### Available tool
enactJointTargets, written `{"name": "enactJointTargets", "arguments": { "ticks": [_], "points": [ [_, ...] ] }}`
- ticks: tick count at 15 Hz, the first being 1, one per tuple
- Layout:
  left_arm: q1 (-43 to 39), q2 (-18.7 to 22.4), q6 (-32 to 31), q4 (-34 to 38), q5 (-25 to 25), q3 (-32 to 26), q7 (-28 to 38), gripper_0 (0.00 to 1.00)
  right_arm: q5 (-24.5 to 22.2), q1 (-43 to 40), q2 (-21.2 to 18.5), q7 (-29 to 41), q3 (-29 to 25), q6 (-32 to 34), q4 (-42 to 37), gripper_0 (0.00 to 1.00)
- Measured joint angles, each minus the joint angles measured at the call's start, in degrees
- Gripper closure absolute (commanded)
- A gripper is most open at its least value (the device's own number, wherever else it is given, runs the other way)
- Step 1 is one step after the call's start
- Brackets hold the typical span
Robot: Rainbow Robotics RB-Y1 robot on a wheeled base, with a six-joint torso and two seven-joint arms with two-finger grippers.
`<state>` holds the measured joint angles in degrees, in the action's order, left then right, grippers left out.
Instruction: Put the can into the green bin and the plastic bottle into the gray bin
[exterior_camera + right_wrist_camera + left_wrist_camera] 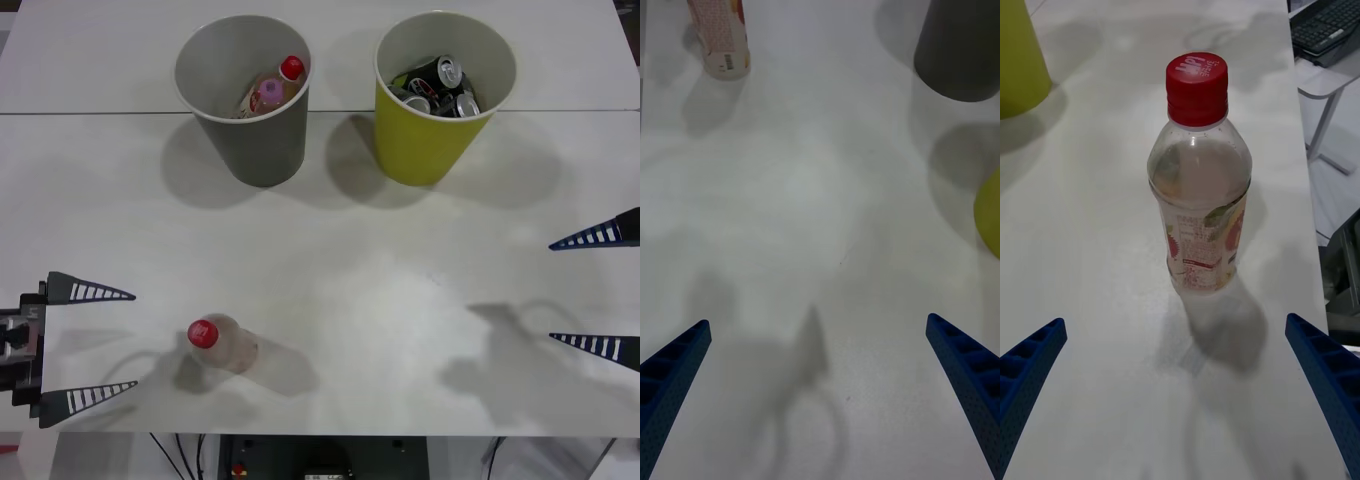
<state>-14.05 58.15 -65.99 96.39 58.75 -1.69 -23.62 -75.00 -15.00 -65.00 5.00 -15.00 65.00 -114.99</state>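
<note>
The plastic bottle, clear with a red cap and a red-orange label, stands upright on the white table near the front left. My left gripper is open just left of it, level with it, and the left wrist view has the plastic bottle straight ahead of the left gripper. My right gripper hangs open at the table's right side with nothing between its fingers. At the back stand the gray bin and the green bin. Dark cans lie inside the green bin.
Inside the gray bin are a red-capped bottle and a pink-topped bottle. The table's front edge runs close below the plastic bottle. Off the table's edge, a desk with a keyboard appears in the left wrist view.
</note>
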Motion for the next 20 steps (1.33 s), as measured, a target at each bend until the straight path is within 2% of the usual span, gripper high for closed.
{"name": "enactJointTargets", "arguments": {
  "ticks": [5,8,13,20],
  "points": [
    [5.6,-0.5,-0.6,-10.1,-11.5,10.1,-9.3,0.00,0.0,0.0,0.0,0.0,0.0,0.0,0.0,0.00],
    [7.9,-2.5,-1.6,-13.8,-15.6,13.9,-11.0,0.00,0.0,0.0,0.0,0.0,0.0,0.0,0.0,0.00],
    [8.3,-8.5,-1.7,-15.7,-15.7,14.2,-11.8,0.00,0.0,0.0,0.0,0.0,0.0,0.0,0.0,0.00],
    [10.8,-16.7,-1.7,-19.2,-12.1,14.2,-12.5,0.00,0.0,0.0,0.0,0.0,0.0,0.0,0.0,0.00]
  ]
}}
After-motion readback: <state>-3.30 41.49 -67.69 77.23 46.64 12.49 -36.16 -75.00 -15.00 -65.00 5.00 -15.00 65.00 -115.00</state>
